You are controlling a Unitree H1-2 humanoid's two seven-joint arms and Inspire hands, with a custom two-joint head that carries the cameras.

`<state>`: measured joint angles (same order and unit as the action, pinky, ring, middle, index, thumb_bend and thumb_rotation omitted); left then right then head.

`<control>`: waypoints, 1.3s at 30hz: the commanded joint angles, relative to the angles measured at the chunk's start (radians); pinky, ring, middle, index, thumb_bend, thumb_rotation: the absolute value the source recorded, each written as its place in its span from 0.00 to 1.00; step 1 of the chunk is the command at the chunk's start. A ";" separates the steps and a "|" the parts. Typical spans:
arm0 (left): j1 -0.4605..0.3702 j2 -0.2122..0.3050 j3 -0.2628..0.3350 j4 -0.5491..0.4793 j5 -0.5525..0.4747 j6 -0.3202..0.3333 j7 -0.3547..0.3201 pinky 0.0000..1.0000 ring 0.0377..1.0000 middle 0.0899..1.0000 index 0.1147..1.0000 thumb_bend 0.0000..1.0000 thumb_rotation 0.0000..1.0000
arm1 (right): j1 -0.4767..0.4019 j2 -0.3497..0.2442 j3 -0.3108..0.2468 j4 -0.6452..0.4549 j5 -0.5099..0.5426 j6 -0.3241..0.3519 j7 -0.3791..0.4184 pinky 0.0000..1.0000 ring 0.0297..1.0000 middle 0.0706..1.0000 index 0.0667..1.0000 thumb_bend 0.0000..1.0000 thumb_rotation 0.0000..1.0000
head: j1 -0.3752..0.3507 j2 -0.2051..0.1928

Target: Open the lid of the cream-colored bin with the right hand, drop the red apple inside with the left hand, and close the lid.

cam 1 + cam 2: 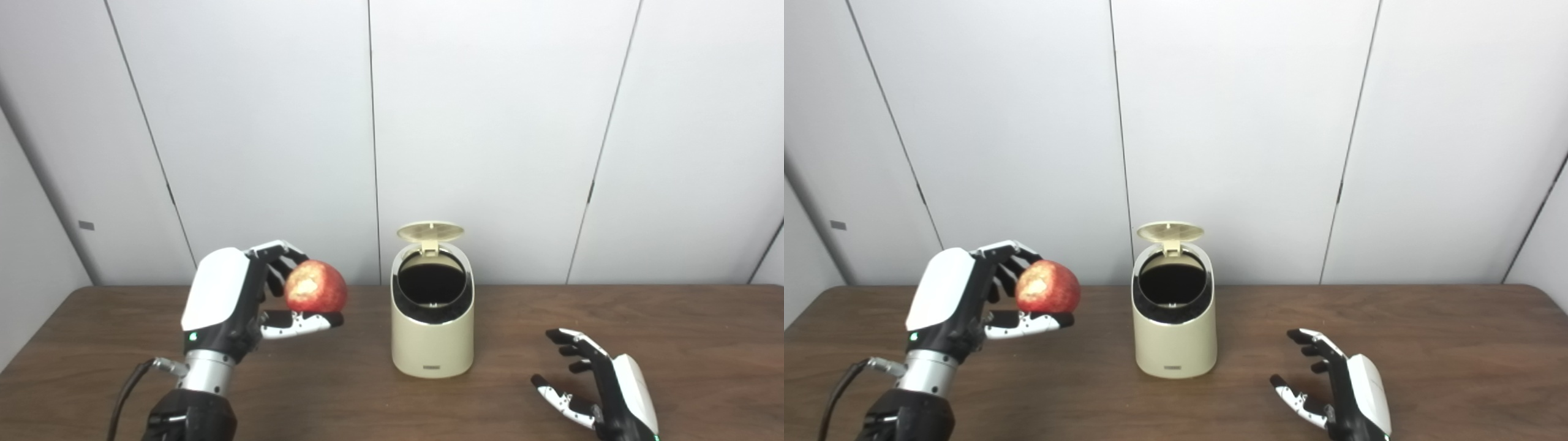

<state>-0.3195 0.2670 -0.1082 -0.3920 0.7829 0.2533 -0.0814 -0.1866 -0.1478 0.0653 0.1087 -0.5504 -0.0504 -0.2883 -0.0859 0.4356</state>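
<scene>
— Where are my two eyes sitting?
— Both on the head, side by side, looking forward and slightly down over the table toward the panelled wall.
— How much do they share?
— Nearly everything: I see the bin mid-table in both, shifted left in the right eye view. Arms enter from the bottom.

No text can be read; the small dark label low on the bin is illegible
</scene>
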 commanded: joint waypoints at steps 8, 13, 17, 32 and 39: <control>-0.077 -0.091 -0.042 -0.033 0.042 -0.010 0.010 0.30 0.39 0.42 0.43 0.50 0.00 | 0.006 -0.001 -0.001 0.000 -0.006 -0.020 -0.024 0.59 0.71 0.73 0.71 0.29 0.17 | 0.015 0.010; -0.103 -0.146 -0.064 -0.016 0.057 -0.010 0.005 0.29 0.38 0.42 0.43 0.50 0.00 | 0.010 -0.001 -0.001 -0.007 -0.005 -0.014 -0.020 0.59 0.71 0.73 0.72 0.29 0.15 | 0.012 0.012; -0.113 -0.173 -0.077 0.013 0.065 -0.020 0.023 0.29 0.38 0.43 0.42 0.50 0.00 | 0.011 0.001 -0.002 -0.007 -0.001 -0.012 -0.019 0.60 0.71 0.74 0.72 0.29 0.13 | 0.011 0.011; -0.173 -0.241 -0.103 0.163 0.100 -0.009 0.070 0.23 0.34 0.42 0.44 0.50 0.00 | 0.015 0.001 0.005 -0.004 -0.008 -0.017 -0.022 0.58 0.70 0.73 0.72 0.29 0.21 | -0.003 0.002; -0.209 -0.247 -0.102 0.269 0.088 -0.025 0.125 0.23 0.34 0.41 0.44 0.50 0.00 | 0.019 0.002 0.011 -0.007 -0.016 -0.019 -0.024 0.60 0.71 0.73 0.72 0.29 0.23 | -0.013 0.000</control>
<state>-0.4694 0.0252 -0.2106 -0.1233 0.8705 0.2519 0.0027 -0.1823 -0.1512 0.0681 0.1035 -0.5552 -0.0468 -0.2903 -0.0997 0.4357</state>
